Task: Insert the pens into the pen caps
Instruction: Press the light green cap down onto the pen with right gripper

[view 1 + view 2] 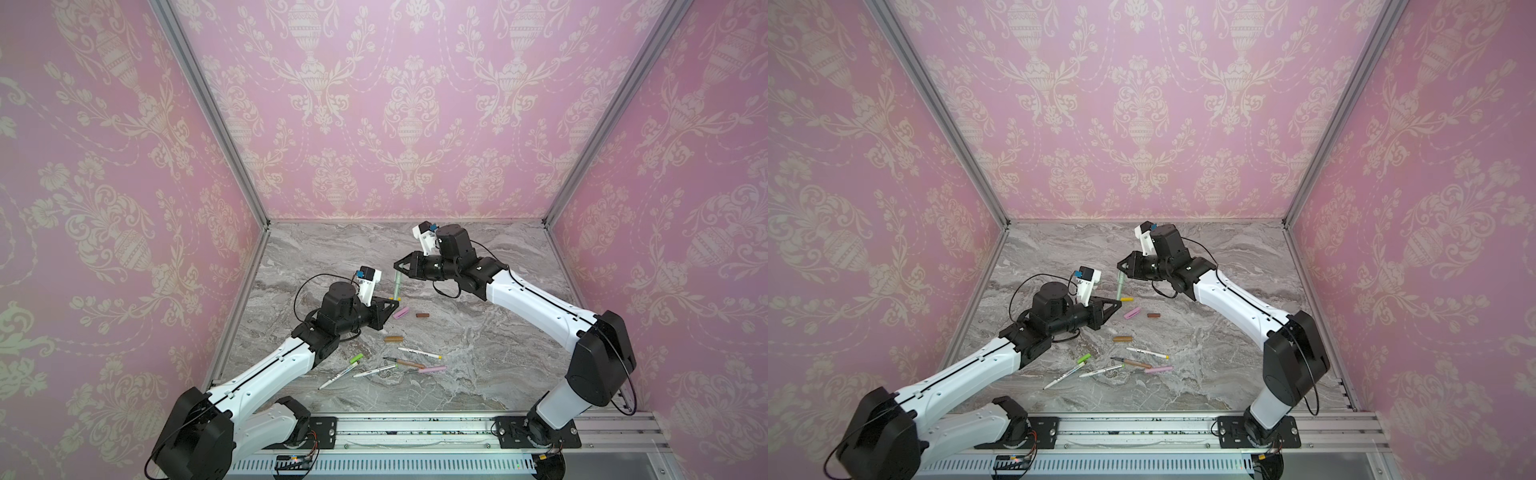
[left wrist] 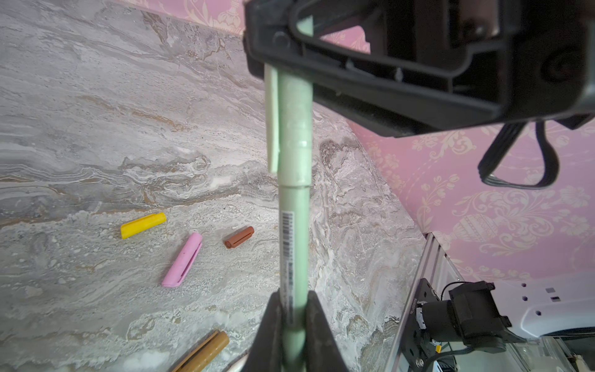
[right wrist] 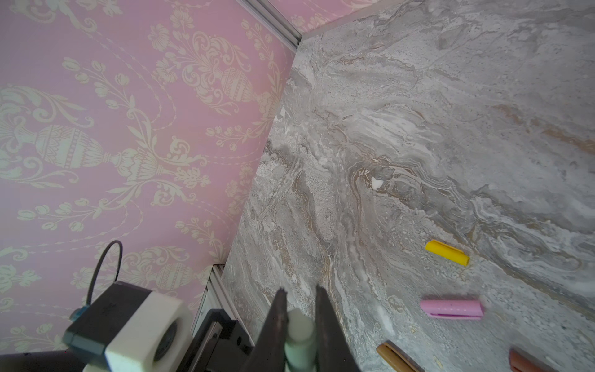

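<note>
Sage-green pen (image 1: 397, 286) – off worktop (image 1: 490, 340), near upright, barcode on barrel. Lower barrel pinched by fingers of left gripper (image 1: 392, 299). Sage-green cap (image 2: 294, 128) on its upper end, clip along side, clamped by right gripper (image 1: 397, 270).

Loose caps lying flat:
- yellow cap (image 1: 1126, 299)
- pink cap (image 1: 401, 312)
- dark brown cap (image 1: 422, 315)
- tan cap (image 1: 392, 339)
- lime cap (image 1: 356, 358)

Uncapped pens, loose cluster nearer front – three white pens (image 1: 419, 353) (image 1: 376, 370) (image 1: 337, 377), tan pen (image 1: 409, 363), pink pen (image 1: 432, 369).
</note>
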`<action>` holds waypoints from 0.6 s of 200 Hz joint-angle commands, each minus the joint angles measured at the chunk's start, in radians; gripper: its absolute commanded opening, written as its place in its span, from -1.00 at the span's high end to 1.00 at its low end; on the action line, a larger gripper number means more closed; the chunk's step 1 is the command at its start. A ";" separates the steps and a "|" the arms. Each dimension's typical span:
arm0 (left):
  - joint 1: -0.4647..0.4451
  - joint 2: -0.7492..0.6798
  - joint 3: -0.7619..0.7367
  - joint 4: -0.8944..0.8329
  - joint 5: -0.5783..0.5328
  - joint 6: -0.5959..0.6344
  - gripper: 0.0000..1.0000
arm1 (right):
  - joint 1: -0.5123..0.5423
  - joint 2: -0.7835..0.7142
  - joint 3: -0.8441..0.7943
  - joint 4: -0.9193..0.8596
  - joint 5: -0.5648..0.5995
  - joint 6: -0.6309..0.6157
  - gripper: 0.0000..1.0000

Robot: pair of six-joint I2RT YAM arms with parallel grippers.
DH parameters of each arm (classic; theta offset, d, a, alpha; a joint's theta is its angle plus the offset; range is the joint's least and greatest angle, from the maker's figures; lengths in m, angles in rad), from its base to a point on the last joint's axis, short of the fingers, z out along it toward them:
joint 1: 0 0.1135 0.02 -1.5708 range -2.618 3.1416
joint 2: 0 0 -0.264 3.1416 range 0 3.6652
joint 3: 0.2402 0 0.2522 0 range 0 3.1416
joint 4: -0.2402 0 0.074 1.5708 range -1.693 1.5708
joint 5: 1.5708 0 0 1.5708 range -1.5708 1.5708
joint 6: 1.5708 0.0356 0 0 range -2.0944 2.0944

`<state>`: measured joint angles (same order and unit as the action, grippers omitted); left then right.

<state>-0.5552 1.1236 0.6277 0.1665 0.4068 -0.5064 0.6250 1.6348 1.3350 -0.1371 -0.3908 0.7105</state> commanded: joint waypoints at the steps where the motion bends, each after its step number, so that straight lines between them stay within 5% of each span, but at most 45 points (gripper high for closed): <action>1: 0.019 0.016 0.152 0.325 -0.193 0.052 1.00 | 0.138 0.023 -0.109 -0.166 -0.179 0.064 1.00; 75: 0.019 0.008 0.143 0.216 -0.204 0.091 1.00 | 0.061 -0.001 -0.028 -0.189 -0.155 0.032 0.99; 120: 0.023 -0.048 0.091 -0.153 -0.368 0.020 1.00 | -0.058 -0.052 0.124 -0.187 -0.091 0.013 0.10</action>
<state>-0.5488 1.1141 0.6903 0.1307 0.2317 -0.4461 0.5968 1.6211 1.3979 -0.2054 -0.4187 0.7311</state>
